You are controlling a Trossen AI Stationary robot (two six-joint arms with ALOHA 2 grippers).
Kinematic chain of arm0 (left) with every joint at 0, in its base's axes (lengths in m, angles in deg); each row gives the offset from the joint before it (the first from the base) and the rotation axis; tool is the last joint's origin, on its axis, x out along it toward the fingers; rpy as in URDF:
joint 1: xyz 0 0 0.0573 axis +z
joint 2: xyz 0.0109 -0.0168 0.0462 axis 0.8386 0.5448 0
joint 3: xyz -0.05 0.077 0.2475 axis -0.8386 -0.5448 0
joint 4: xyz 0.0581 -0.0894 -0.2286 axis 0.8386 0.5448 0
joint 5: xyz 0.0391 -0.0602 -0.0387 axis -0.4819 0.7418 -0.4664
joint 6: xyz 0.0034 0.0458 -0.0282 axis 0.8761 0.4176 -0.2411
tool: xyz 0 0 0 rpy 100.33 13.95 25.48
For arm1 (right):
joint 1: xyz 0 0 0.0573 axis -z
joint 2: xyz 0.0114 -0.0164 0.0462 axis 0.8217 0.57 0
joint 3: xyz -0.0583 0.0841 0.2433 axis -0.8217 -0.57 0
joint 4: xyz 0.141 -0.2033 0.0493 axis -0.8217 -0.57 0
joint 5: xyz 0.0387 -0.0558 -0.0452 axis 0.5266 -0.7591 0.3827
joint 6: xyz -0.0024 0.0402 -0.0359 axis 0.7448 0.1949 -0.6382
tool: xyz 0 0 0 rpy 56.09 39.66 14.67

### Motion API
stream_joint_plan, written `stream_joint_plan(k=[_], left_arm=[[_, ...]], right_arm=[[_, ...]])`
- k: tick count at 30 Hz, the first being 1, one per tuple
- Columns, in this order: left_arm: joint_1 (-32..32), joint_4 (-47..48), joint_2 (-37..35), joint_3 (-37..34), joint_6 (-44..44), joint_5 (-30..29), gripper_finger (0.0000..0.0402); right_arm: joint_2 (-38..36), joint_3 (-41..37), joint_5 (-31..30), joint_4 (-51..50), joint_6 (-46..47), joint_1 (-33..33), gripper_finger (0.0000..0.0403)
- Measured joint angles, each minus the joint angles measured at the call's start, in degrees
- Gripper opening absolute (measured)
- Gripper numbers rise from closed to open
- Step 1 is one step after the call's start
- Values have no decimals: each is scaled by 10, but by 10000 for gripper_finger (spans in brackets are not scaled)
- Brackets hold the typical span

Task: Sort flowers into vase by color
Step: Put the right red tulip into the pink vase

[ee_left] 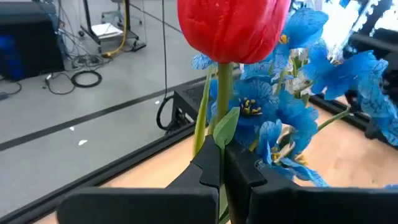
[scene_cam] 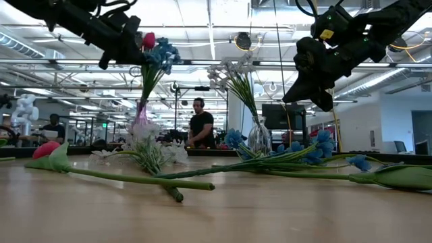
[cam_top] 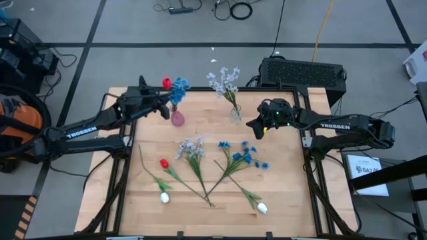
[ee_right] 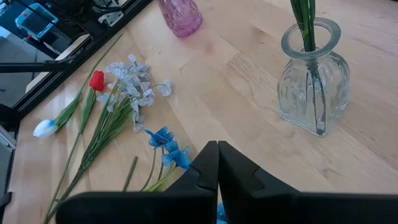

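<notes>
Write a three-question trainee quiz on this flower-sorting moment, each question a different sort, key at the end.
1. True or false: the left gripper is shut on the red tulip.
2. Which vase holds the pale lavender-white spray? A) pink vase B) clear vase
3. Fill in: the right gripper hangs shut and ____ over the table.

Key: 1 true; 2 B; 3 empty.
</notes>
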Motion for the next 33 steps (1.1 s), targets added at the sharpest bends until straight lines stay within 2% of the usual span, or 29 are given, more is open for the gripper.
stream_joint_plan(k=[9, 19, 23, 33], left_arm=[[-59, -3, -11, -16, 1, -71, 4], [-65, 28, -10, -17, 13, -71, 45], [-66, 60, -10, -17, 12, -72, 48], [-66, 60, -10, -17, 8, -74, 49]], right_arm=[[0, 0, 0, 0, 0, 0, 0], [0, 0, 0, 0, -4, 0, 0], [0, 0, 0, 0, -4, 0, 0], [0, 0, 0, 0, -10, 0, 0]])
